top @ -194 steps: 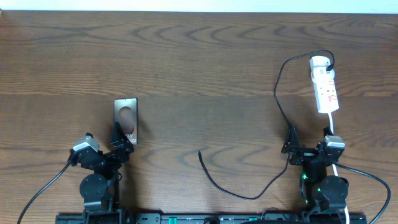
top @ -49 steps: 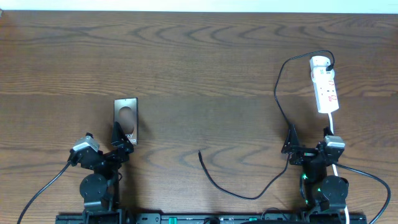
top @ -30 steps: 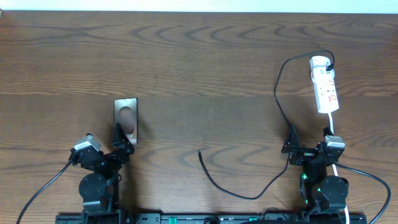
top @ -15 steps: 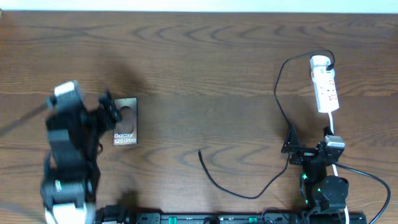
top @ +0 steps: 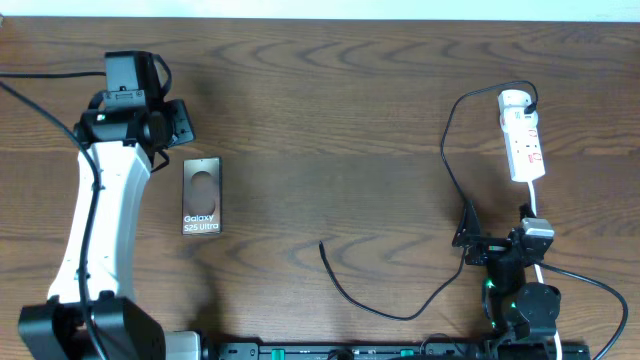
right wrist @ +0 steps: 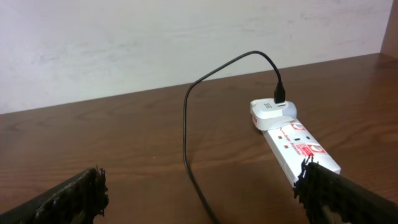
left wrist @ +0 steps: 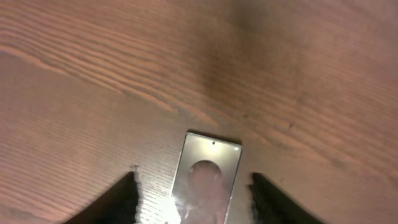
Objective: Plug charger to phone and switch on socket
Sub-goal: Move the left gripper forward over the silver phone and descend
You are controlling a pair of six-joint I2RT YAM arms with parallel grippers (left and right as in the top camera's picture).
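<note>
The white socket [right wrist: 300, 147] lies on the brown table [right wrist: 93, 137] at the right side, with small red marks on its top face. A white adapter [right wrist: 271, 114] sits in its far end. The black charger [right wrist: 186, 124] cable goes up from the adapter, bends over to the left, then comes down along the table to the lower edge. The two dark fingers [right wrist: 74, 193] of the right pincer [right wrist: 200, 175] stand wide apart in the lower corners, and the cable passes between them. Behind the table is a pale wall [right wrist: 124, 43].
</note>
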